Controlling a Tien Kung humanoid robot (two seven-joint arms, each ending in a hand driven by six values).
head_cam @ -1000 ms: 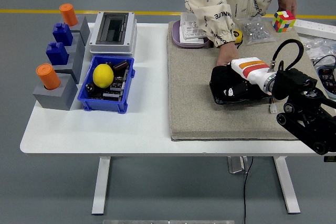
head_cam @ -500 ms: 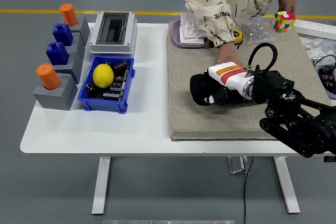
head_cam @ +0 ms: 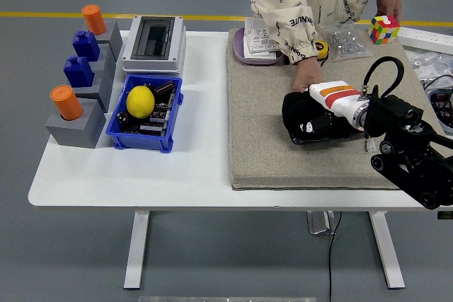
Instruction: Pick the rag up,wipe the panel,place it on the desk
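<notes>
A beige felt mat (head_cam: 262,125) covers the right half of the white table. My right hand (head_cam: 315,125), black with a white and orange wrist cuff, presses a dark rag (head_cam: 291,114) onto a black panel on the mat. The fingers are curled on the rag, and hand and cloth merge into one black mass. A person at the far side rests one hand (head_cam: 308,74) on the panel just behind my hand. The person's other hand is on a Rubik's cube (head_cam: 383,28). My left arm is out of the picture.
Left of the mat stand a blue bin (head_cam: 166,122) holding a lemon (head_cam: 140,101), a grey switch box (head_cam: 152,44) and grey blocks with orange and blue caps (head_cam: 74,114). A purple tray (head_cam: 256,44), a bag of screws (head_cam: 345,39) and a power strip (head_cam: 428,39) lie at the back.
My right hand swept the rag left across the panel, then back right to about where it was a second ago. The person's hand stayed on the panel.
</notes>
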